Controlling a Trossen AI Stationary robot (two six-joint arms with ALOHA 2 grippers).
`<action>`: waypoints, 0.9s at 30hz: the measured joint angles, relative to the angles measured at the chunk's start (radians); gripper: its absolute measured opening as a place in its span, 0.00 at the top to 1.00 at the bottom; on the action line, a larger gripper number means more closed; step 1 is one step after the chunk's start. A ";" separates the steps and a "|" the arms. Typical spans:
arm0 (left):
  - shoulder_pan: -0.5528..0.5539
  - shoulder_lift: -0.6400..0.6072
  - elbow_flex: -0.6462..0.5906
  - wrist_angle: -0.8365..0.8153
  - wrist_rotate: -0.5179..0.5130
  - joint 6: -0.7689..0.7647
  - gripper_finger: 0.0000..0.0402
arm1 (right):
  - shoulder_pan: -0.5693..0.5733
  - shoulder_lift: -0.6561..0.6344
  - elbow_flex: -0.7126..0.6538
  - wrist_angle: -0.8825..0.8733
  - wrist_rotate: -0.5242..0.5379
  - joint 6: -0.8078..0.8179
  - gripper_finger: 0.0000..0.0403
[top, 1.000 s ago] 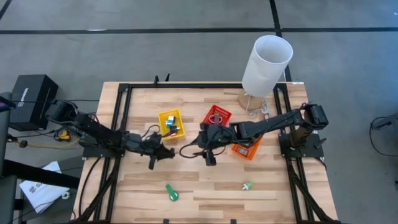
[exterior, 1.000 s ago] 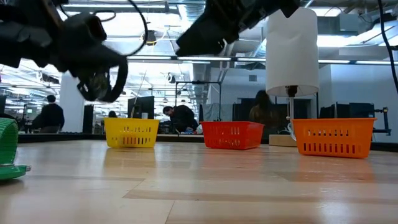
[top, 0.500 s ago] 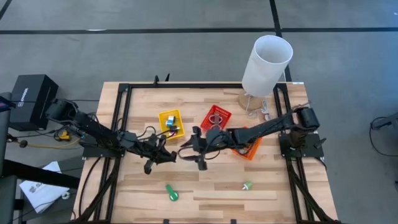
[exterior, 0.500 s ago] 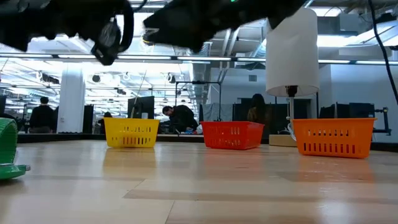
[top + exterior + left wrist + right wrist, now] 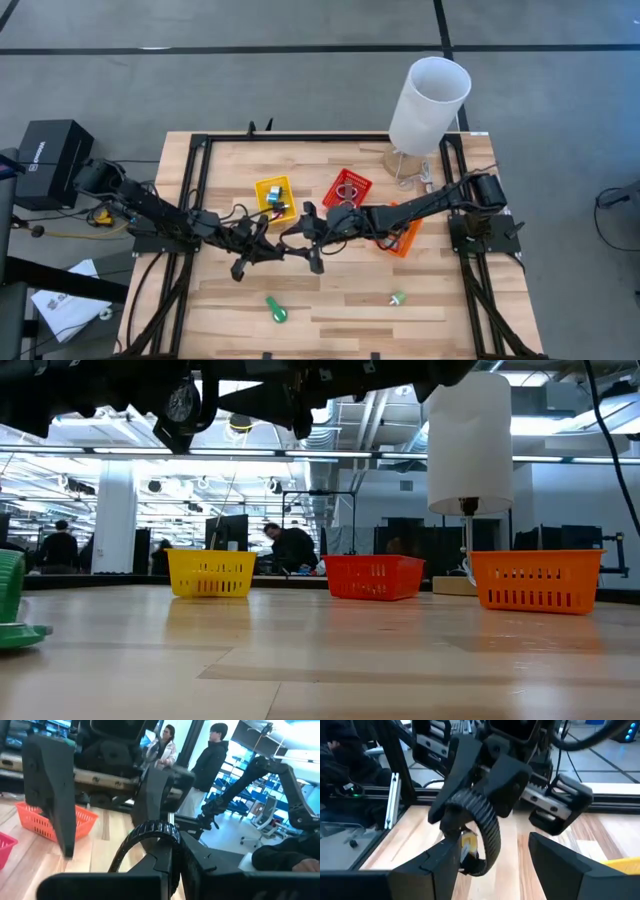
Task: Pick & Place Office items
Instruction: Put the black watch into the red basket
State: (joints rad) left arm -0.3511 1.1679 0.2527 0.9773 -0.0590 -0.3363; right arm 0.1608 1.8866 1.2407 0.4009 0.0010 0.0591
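Mid-bench — two grippers, one black ring

Left gripper jaws grasping black ring; right gripper jaws released, facing it closely.

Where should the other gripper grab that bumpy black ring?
On the black ribbed ring, take the free lower curve: the left gripper pinches its top, and the loop hangs clear below. The open right gripper can come straight on, one finger each side of the band.
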 joint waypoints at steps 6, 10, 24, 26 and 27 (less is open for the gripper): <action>0.001 0.013 0.036 0.007 -0.004 0.071 0.98 | -0.013 0.000 0.000 -0.004 0.001 -0.003 0.45; 0.001 0.040 0.083 0.011 0.001 0.110 0.98 | -0.013 0.000 0.000 -0.004 0.004 -0.006 0.45; 0.001 0.054 0.093 -0.004 0.005 0.116 0.98 | -0.014 0.000 0.000 -0.042 0.000 -0.006 0.74; 0.001 0.054 0.093 -0.013 0.004 0.116 0.98 | -0.014 0.000 0.000 -0.042 0.000 -0.007 0.78; 0.001 0.054 0.093 -0.015 0.003 0.116 0.98 | -0.014 0.000 0.000 -0.042 0.000 -0.007 0.80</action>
State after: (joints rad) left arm -0.3503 1.2221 0.3458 0.9625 -0.0556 -0.2203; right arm 0.1467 1.8870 1.2406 0.3588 0.0010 0.0525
